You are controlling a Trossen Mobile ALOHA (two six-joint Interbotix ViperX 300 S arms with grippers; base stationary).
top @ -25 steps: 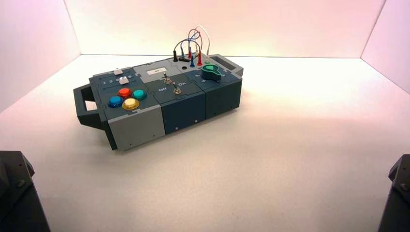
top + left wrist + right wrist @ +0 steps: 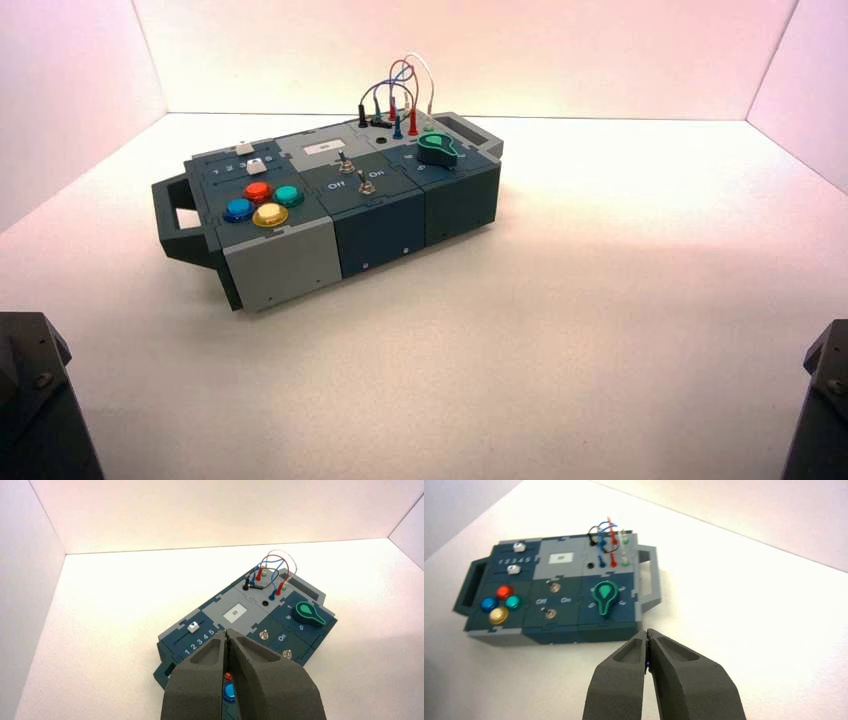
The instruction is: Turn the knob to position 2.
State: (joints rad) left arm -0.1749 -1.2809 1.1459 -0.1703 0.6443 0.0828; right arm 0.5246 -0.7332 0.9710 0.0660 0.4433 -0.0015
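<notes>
The dark-green knob (image 2: 437,150) with a pointer tab sits on the right end of the box (image 2: 300,262), near the banana-plug wires. It also shows in the left wrist view (image 2: 309,614) and the right wrist view (image 2: 604,595). My left gripper (image 2: 227,633) is shut and empty, held back from the box over its button end. My right gripper (image 2: 647,632) is shut and empty, held short of the box's front side. In the high view only the two arm bases show at the lower corners.
The box carries red, teal, blue and yellow push-buttons (image 2: 263,202), two sliders (image 2: 250,158), two metal toggle switches (image 2: 357,174) and looped wires (image 2: 400,95). It stands turned, with a handle (image 2: 175,220) at its left end. White walls enclose the table.
</notes>
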